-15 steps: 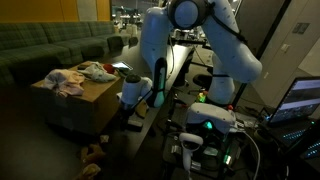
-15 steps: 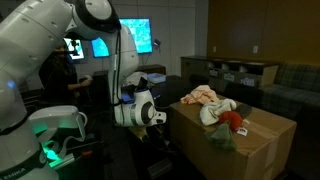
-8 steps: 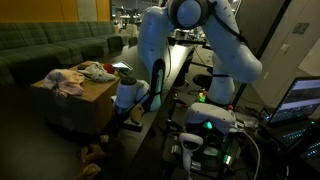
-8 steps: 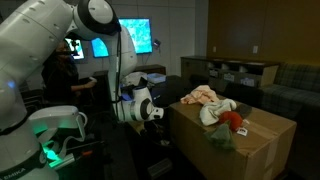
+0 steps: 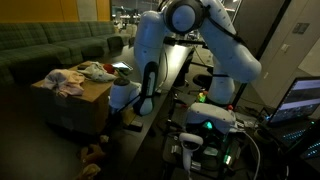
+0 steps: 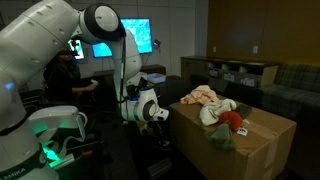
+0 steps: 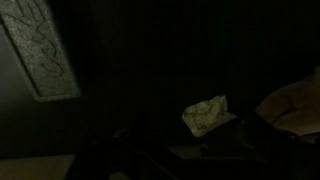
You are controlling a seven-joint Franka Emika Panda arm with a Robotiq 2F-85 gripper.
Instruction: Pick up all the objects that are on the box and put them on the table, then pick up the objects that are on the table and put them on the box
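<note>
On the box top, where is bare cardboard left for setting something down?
The box top is bare from the red ball to its sofa-side edge. It is crowded around the pinkish-white cloth and teal-grey cloth, nearer the pincer.

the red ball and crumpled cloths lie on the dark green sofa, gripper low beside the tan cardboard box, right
No: the red ball and crumpled cloths lie on the tan cardboard box, not the sofa, as an exterior view shows.

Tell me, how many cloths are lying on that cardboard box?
3. A pinkish-white cloth lies farthest back on the box, a white-grey cloth beside the red ball, a teal-grey cloth at the near edge. More may be hidden underneath.
</note>
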